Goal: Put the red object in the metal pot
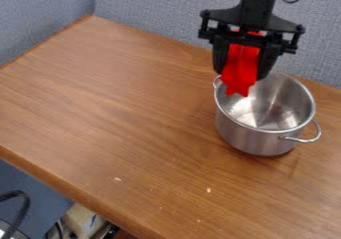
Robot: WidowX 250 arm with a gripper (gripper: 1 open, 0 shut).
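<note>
1. The red object (241, 69) is held upright between the black fingers of the gripper (245, 56), its length hanging downward.
2. The gripper is clamped on the upper part of the red object, with the block's lower end projecting below the fingertips.
3. The lower end of the red object is seen over the opening of the metal pot (268, 113), over its left side.
4. The metal pot is set on the wooden table (107, 114), near the right edge.
</note>
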